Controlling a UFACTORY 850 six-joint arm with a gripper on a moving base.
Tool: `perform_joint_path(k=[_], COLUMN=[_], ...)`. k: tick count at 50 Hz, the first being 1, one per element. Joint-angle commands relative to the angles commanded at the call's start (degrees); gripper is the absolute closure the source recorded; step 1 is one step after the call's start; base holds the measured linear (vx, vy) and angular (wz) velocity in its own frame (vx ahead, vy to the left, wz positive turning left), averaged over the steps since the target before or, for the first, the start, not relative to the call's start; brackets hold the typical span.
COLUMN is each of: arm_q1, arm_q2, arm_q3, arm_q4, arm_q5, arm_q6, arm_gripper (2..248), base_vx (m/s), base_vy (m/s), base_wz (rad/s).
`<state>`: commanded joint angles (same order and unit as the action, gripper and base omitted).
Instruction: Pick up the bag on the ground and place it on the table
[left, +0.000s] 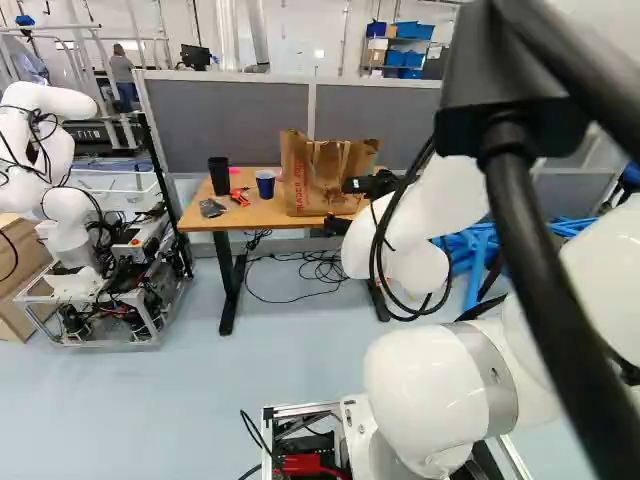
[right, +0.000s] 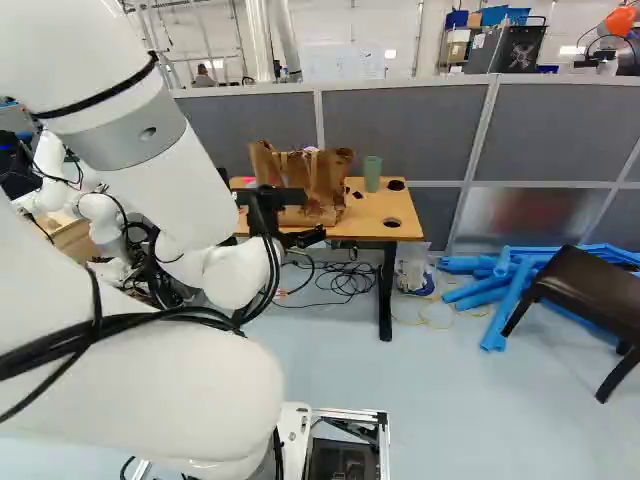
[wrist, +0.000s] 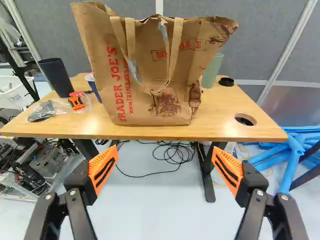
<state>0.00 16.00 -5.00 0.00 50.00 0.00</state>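
Observation:
My gripper (left: 340, 206) is at the near side of the table in the left base view. The wrist view shows the gripper (wrist: 165, 159) open, its two orange-padded fingers wide apart with nothing between them. Ahead of them, a brown paper bag (wrist: 145, 75) with red print stands upright on the wooden table (wrist: 200, 131), apart from the fingers. Its handle straps hang down over its front face. In the right base view the bag (right: 328, 185) is partly hidden behind the arm's wrist.
Beside the bag are a black cup (wrist: 56, 76), a blue cup (left: 265, 183), a red-orange tool (wrist: 76, 102) and a green cup (right: 372, 173). Cables (wrist: 172, 154) lie under the table. Another robot (left: 60, 200) stands left; blue tubes (right: 510, 290) and a dark bench (right: 590, 290) are right.

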Motion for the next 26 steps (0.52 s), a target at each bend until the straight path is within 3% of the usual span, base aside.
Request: perform_joint_path(k=[26], arm_q1=[0.00], arm_q2=[0.00], arm_q3=[0.00], arm_q4=[0.00], arm_q5=[0.00], arm_q6=[0.00], arm_gripper=[3], base_vx=[0.000], base_vy=[0.000], base_wz=[0.000])
